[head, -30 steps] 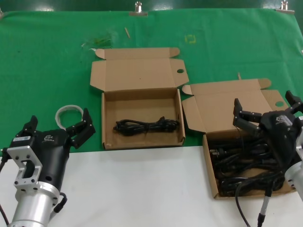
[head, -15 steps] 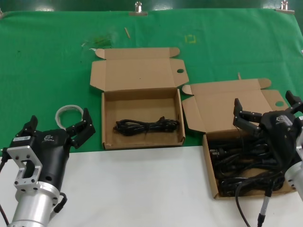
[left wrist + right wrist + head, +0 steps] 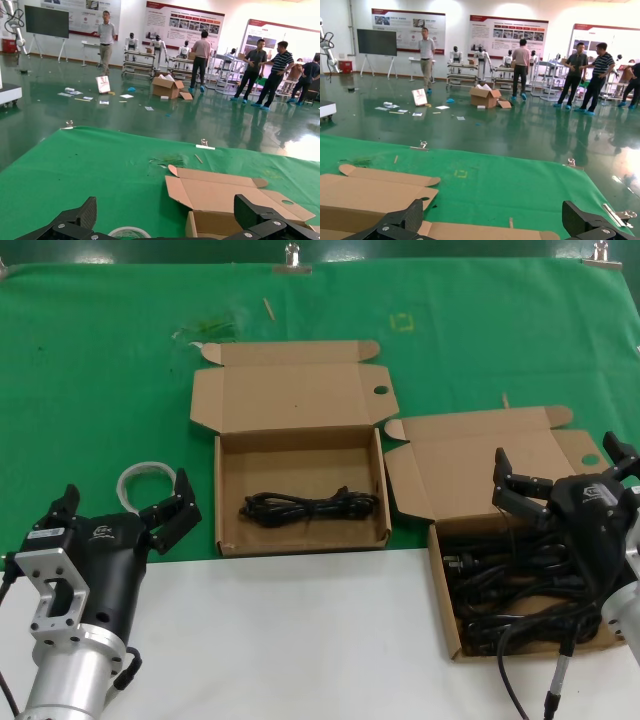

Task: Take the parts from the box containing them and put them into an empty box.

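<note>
The box containing the parts (image 3: 444, 580) sits at the right, its tray full of tangled black cords (image 3: 520, 592). My right gripper (image 3: 558, 455) hovers open over that tray, its fingers holding nothing. In the right wrist view the right gripper (image 3: 495, 212) looks out over this box's raised lid (image 3: 485, 233). The empty box (image 3: 228, 502) stands in the middle with its lid back and one looped black cord (image 3: 310, 507) on its floor. My left gripper (image 3: 125, 497) is open near the table's front left, apart from both boxes. The left wrist view shows the left gripper (image 3: 167, 210) facing out over the green cloth, with the empty box (image 3: 225, 195) off to the right.
A whitish tube ring (image 3: 140, 480) lies on the green cloth (image 3: 100, 370) just behind the left gripper, and also shows as the ring (image 3: 127, 232). A white surface (image 3: 290, 640) covers the front of the table. Clips (image 3: 291, 258) hold the cloth's far edge.
</note>
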You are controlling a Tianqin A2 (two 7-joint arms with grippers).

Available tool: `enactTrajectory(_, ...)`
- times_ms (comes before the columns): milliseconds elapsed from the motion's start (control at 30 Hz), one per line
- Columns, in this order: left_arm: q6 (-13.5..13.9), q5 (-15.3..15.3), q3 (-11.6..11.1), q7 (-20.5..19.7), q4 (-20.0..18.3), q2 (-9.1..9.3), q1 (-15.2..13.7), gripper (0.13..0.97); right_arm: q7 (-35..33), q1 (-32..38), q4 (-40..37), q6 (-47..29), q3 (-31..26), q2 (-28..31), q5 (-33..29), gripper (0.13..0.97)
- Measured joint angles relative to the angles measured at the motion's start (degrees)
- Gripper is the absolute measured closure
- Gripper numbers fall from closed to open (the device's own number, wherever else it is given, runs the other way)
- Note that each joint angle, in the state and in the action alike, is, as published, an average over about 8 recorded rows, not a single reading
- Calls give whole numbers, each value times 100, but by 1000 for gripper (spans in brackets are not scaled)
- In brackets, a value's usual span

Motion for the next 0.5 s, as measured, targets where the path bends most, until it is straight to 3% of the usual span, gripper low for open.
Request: enactTrajectory(500,0,0,0,0,0,0,0,132,0,0,0,0,0,0,0,129)
